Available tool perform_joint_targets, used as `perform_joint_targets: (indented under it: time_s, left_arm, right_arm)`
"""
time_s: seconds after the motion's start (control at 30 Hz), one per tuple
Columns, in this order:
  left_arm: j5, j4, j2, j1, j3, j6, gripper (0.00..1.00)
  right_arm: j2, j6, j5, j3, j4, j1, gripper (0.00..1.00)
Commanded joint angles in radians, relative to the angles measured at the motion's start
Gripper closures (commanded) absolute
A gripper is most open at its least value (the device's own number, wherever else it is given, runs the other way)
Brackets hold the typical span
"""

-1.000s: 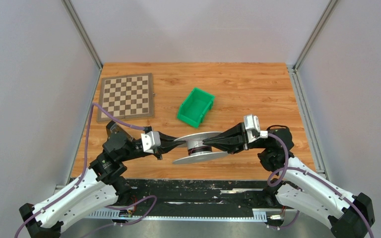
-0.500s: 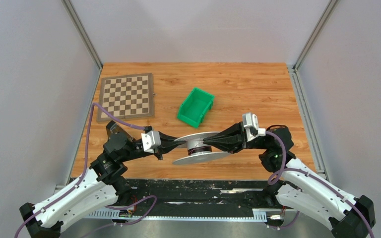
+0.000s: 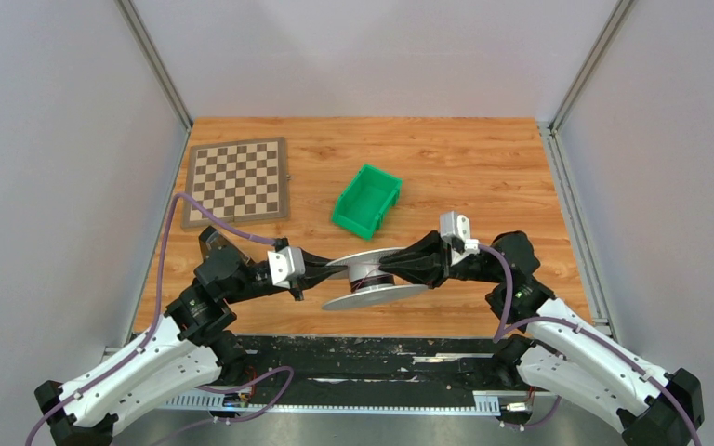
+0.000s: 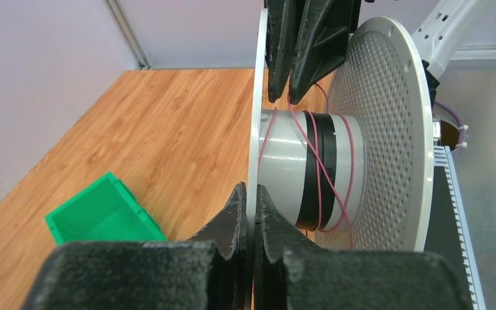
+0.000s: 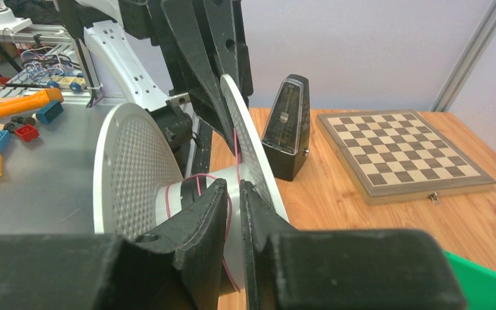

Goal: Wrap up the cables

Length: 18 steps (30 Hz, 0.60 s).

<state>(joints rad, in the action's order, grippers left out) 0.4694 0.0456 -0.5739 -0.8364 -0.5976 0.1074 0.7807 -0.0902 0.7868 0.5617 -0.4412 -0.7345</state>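
Over the near edge of the table (image 3: 483,167), the left claw (image 4: 250,194) is clamped tight on the rim of one disc of the grey spool (image 4: 284,168), holding it up between the arms. Thin pink cable (image 4: 318,174) crosses the hub in a few loose turns (partly over a black band (image 4: 307,194)). The right claw (image 5: 234,187) reaches in between the discs, its fingers a crack apart; one strand seems to run up between them. Farther back sit a green bin (image 3: 367,200) and a chessboard (image 3: 237,179).
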Motion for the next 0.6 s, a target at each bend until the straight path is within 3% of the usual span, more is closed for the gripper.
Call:
perform_joint_targets:
  time_s: [0.0,0.27,0.57]
  left_arm:
    - [-0.122,0.108,0.020,0.014,-0.087,0.019,1.00]
    - [-0.133,0.059,0.013,0.014,-0.098,0.026,1.00]
    - [-0.148,0.017,0.015,0.014,-0.100,0.025,1.00]
  right_arm:
    - [-0.021,0.015,0.040,-0.028,0.047,-0.010,0.82]
    - [-0.089,0.013,-0.009,-0.035,0.111,-0.010,0.80]
    - [-0.165,0.012,-0.093,-0.026,0.197,-0.009,0.71]
